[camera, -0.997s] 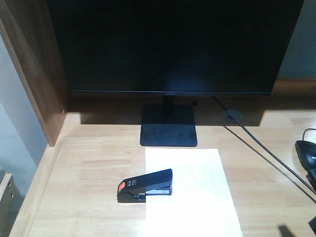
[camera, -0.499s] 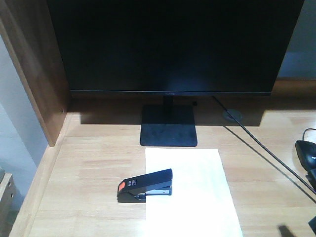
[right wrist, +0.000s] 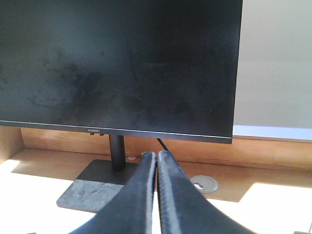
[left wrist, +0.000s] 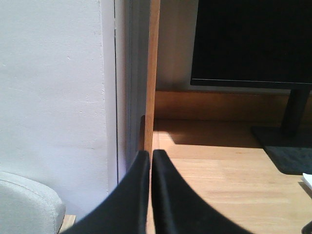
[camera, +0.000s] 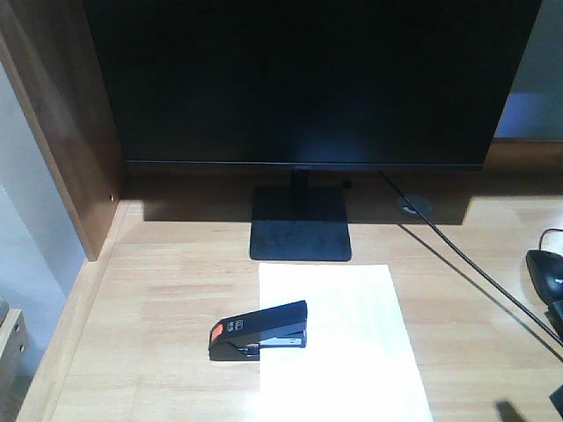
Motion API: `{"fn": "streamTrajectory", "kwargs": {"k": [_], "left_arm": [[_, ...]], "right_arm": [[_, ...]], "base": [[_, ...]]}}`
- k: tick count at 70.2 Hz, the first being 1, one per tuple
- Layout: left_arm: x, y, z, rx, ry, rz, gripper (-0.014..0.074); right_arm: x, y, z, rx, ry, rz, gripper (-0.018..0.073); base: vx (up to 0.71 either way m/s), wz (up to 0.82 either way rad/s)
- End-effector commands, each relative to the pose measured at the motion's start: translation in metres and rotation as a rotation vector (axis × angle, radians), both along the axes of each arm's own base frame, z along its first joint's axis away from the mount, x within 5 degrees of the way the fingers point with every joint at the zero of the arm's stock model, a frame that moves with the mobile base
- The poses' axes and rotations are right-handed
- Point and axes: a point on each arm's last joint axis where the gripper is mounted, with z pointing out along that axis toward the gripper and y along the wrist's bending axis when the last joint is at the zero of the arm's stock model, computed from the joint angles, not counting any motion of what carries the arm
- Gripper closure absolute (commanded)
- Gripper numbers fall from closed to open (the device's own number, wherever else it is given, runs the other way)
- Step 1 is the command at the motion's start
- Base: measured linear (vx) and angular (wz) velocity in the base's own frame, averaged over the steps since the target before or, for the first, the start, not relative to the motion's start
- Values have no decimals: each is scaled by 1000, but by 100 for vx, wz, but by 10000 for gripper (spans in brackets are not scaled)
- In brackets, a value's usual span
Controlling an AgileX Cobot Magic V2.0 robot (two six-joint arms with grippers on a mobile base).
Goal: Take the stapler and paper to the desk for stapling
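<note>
While both hands (left wrist: 150,161) (right wrist: 157,161) closed and empty, stapler (camera: 259,331) on paper's (camera: 339,343) left edge, well apart from either.

The wood-grain desk (camera: 158,299) carries the monitor's black base (camera: 301,225), 1 white paper (camera: 339,338), the stapler (camera: 259,331) and a mouse (camera: 546,268).

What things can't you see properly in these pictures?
- Mouse: cut off by the front view's right edge.
- Paper: its near end runs off the bottom; the stapler hides part of its left edge.
- Lettering on the stapler's orange patch: too small.
- Stapler: only a bit of its end shows in the left wrist view.
</note>
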Motion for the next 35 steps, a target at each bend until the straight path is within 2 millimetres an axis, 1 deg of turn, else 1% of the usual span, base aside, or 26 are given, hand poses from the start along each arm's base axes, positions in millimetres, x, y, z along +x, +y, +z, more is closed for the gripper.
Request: {"fn": "streamTrajectory", "kwargs": {"k": [1, 14, 22, 31, 35], "left_arm": [[0, 0, 5, -18, -91, 5, 603], [0, 0, 5, -18, -91, 5, 603], [0, 0, 5, -18, -91, 5, 603], [0, 0, 5, -18, -91, 5, 603], [0, 0, 5, -18, -91, 5, 603]], "right_arm": [[0, 1, 9, -6, -26, 16, 565], [0, 1, 9, -54, -31, 13, 565], [0, 1, 9, -36, -30, 11, 565], [1, -4, 9, 37, -13, -44, 565], [1, -6, 8, 29, -8, -65, 565]], "base": [[0, 0], [0, 0], [0, 0], [0, 0], [0, 0]]}}
